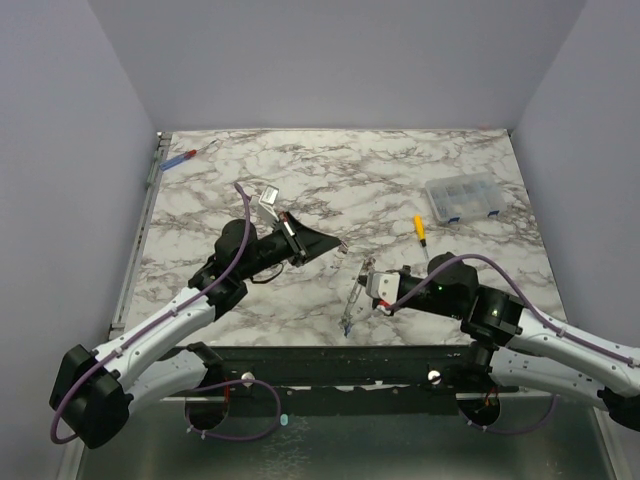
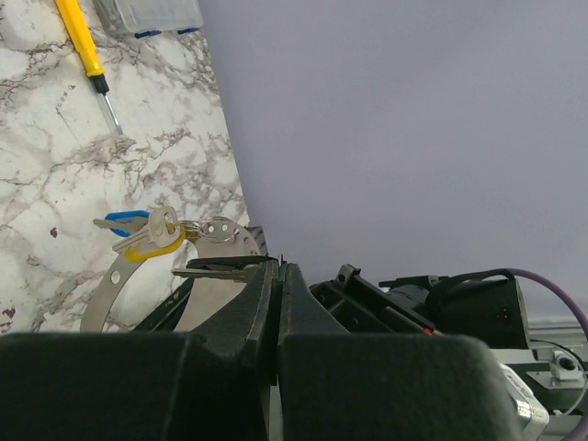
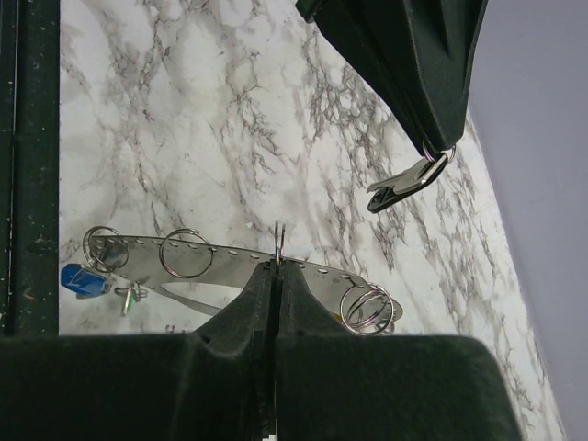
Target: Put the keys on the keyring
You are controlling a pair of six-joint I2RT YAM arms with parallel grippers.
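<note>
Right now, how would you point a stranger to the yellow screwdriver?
On the marble table, find the clear compartment box on the right side. Just left of it, toward the arms, lies a small screwdriver; its yellow handle sets it apart from the red-and-blue-handled screwdriver at the far left corner.

The left arm (image 1: 160, 330) reaches forward and to the right from its base. Its wrist is angled so that the left gripper (image 1: 335, 247) points right, jaws pressed tightly together. The right arm (image 1: 560, 340) stretches low to the left, and the right gripper (image 1: 365, 285) aims left, jaws also closed. The two tips are near each other but not touching.
</note>
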